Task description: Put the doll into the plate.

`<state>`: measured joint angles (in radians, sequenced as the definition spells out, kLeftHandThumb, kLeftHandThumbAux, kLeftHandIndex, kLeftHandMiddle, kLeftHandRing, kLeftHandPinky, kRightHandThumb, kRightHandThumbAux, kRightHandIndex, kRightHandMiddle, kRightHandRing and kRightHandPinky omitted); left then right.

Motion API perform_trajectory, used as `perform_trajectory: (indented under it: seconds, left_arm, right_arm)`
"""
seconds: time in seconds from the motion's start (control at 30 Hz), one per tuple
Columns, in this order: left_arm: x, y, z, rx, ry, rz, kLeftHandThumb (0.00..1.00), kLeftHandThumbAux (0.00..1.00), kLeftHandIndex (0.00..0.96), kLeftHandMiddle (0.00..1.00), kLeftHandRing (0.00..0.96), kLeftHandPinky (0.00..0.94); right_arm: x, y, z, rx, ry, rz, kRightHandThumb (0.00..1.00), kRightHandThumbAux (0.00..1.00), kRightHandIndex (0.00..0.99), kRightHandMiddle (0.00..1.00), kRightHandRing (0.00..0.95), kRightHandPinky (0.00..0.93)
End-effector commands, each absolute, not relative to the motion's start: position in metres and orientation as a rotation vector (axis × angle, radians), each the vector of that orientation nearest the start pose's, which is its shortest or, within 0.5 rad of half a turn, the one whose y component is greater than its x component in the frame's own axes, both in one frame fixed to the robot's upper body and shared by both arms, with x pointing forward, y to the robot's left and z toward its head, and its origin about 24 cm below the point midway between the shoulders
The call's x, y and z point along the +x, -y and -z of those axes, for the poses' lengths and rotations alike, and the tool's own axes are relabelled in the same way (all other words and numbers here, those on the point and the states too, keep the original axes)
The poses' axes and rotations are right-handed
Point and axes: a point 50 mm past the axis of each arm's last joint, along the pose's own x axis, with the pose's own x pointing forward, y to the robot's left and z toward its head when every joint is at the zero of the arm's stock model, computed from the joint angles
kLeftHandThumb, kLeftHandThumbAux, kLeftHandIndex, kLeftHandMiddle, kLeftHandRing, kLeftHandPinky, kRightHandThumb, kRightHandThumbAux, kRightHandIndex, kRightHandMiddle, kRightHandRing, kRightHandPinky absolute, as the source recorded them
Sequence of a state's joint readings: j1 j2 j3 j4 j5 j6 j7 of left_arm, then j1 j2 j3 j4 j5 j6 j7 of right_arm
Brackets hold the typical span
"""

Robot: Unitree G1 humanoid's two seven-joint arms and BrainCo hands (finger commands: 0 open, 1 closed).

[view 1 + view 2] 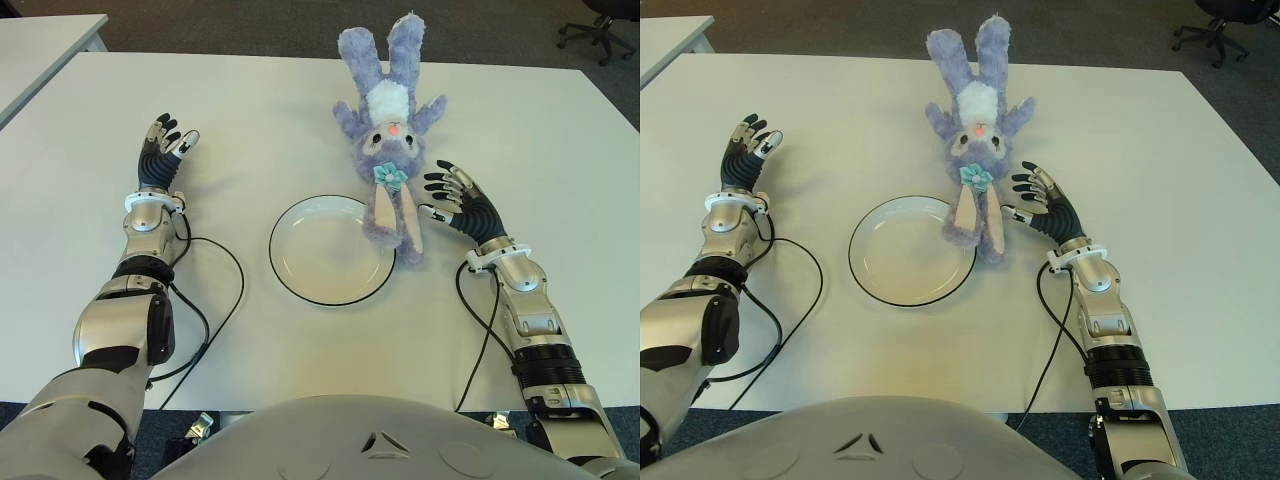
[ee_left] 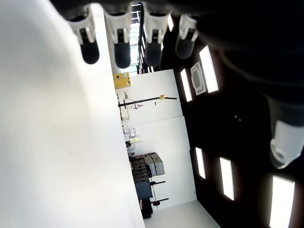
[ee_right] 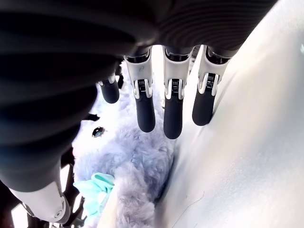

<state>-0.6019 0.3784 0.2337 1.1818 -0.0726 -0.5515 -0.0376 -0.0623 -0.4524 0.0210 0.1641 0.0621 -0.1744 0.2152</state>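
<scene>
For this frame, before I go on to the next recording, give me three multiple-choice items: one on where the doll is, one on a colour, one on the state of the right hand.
1. Where does the doll lie?
A. Wholly inside the plate
B. On the table, its ears reaching the plate's rim
C. In the left hand

2. What colour is the bow on the doll?
A. Teal
B. Red
C. Yellow

3. What state is the right hand in?
A. Closed around the doll
B. Curled into an empty fist
C. Open beside the doll, holding nothing

Answers:
1 B: its body rests on the table beyond the plate, only its long ears reaching the rim.
2 A: the bow on its head is teal.
3 C: its fingers are spread next to the fur, gripping nothing. The left hand shows far off at the plate's left.
</scene>
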Motion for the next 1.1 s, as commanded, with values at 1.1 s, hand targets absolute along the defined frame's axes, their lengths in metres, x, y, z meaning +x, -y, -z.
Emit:
perform_trajectory:
  seconds: [1.1]
  left_arm:
    - [0.3033, -0.2780, 0.0020, 0.110, -0.162, -0.233, 0.000, 0.515, 0.000, 0.099, 0.103, 0.089]
  right_arm:
    - [0.1184, 0.1849, 0.0848, -0.019, -0.646, -0.394, 0.272, 0.679, 0.032, 0.180, 0.208, 0.224]
